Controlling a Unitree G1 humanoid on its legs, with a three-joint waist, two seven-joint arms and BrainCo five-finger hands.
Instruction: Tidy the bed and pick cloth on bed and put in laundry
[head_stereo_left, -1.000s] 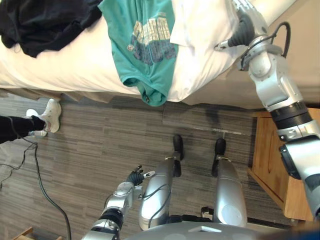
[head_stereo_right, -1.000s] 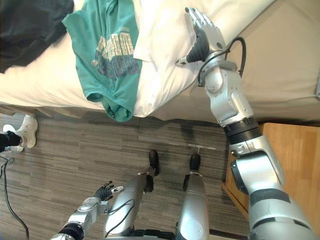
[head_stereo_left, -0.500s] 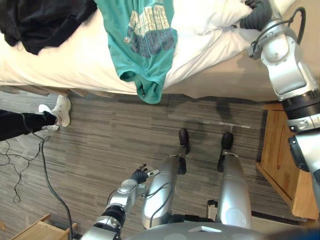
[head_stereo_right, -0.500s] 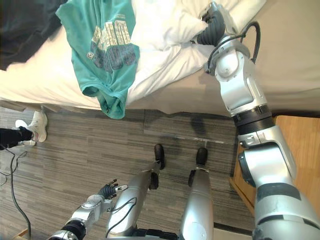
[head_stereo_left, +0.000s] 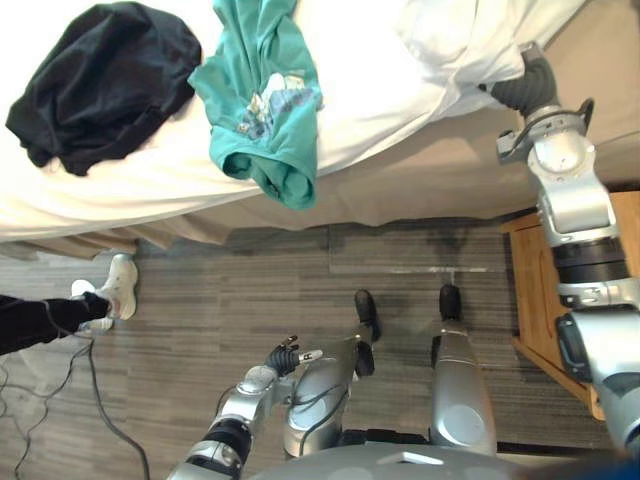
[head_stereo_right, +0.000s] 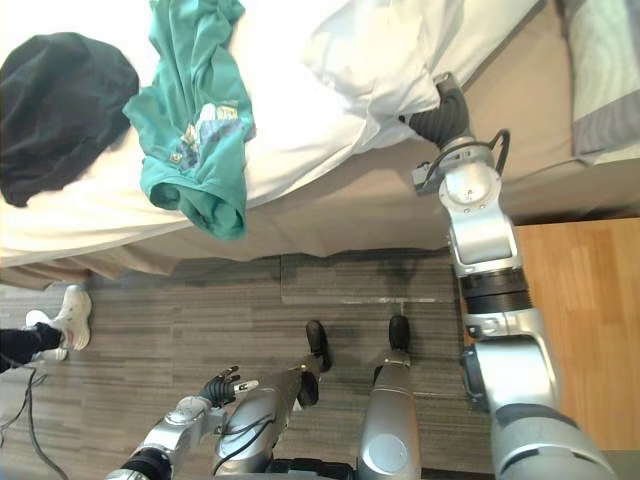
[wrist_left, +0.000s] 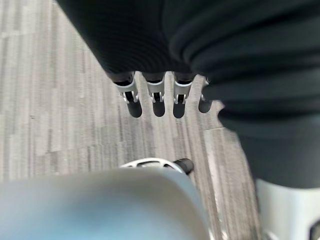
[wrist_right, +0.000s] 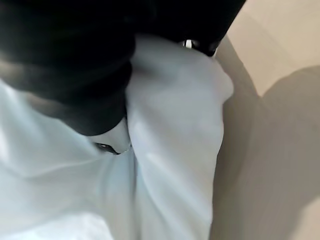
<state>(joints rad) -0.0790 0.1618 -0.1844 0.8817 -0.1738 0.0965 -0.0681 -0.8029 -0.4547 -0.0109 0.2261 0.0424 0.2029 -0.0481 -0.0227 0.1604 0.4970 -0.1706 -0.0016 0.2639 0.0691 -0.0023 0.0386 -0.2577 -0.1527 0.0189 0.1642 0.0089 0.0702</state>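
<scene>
A teal printed T-shirt (head_stereo_left: 262, 100) lies crumpled on the white duvet (head_stereo_left: 390, 60), one end hanging over the bed's near edge. A black garment (head_stereo_left: 105, 80) is heaped on the bed to its left. My right hand (head_stereo_right: 440, 108) is at the duvet's near right corner, shut on a bunched fold of the white cloth (wrist_right: 170, 130), which drapes over the tan mattress side (head_stereo_left: 430, 170). My left hand (head_stereo_left: 282, 356) hangs low beside my leg above the floor, fingers (wrist_left: 155, 102) straight and holding nothing.
A wooden nightstand (head_stereo_right: 580, 320) stands at the right, close to my right arm. A person's white shoe (head_stereo_left: 115, 290) and dark trouser leg are on the grey plank floor (head_stereo_left: 230, 290) at the left. A grey-striped pillow (head_stereo_right: 600, 70) lies at the bed's far right.
My right hand went from lying flat on the duvet to curled on a fold of it, and the white cloth has bunched up by it. The teal shirt has crumpled. The camera has shifted.
</scene>
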